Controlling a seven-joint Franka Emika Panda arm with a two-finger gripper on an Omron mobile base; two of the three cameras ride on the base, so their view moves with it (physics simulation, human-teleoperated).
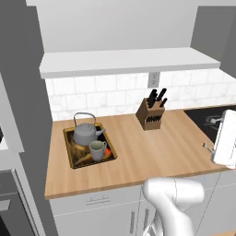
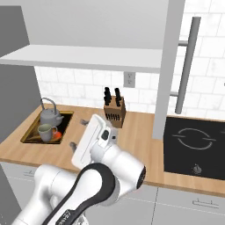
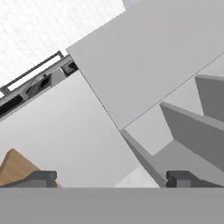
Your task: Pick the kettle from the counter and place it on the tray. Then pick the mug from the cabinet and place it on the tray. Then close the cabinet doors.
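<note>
Left base view, left to right. The tray (image 1: 73, 159), gold-brown at its rim and dark inside, lies on the left part of the counter (image 1: 152, 152), close to the grey side wall. In it the kettle (image 1: 86, 133) stands upright at the rear, its wire handle arched above the lid. The mug (image 1: 97, 150) stands upright just in front of the kettle and to its right, very near or touching it; an orange-red spot shows beside the mug's base. Further right, well apart from the tray, a wooden knife block (image 1: 150, 114) with black handles stands near the tiled backsplash, below a wall outlet (image 1: 153, 79). The black stovetop (image 1: 208, 120) occupies the right end of the counter.

Right base view, left to right. The tray (image 2: 29, 133) with the kettle (image 2: 50, 116) and the mug (image 2: 45, 132) appears at the left. An open cabinet door (image 2: 169, 66) is seen edge-on at the right, above the stovetop, with its vertical silver bar handle (image 2: 187, 66) beside it.

Hand view. The two dark fingertips of the gripper (image 3: 113, 178) stand wide apart near the lower edge, with nothing between them. Grey cabinet panels lie ahead of them, and a wedge of wooden counter (image 3: 13, 169) shows at the lower left.
</note>
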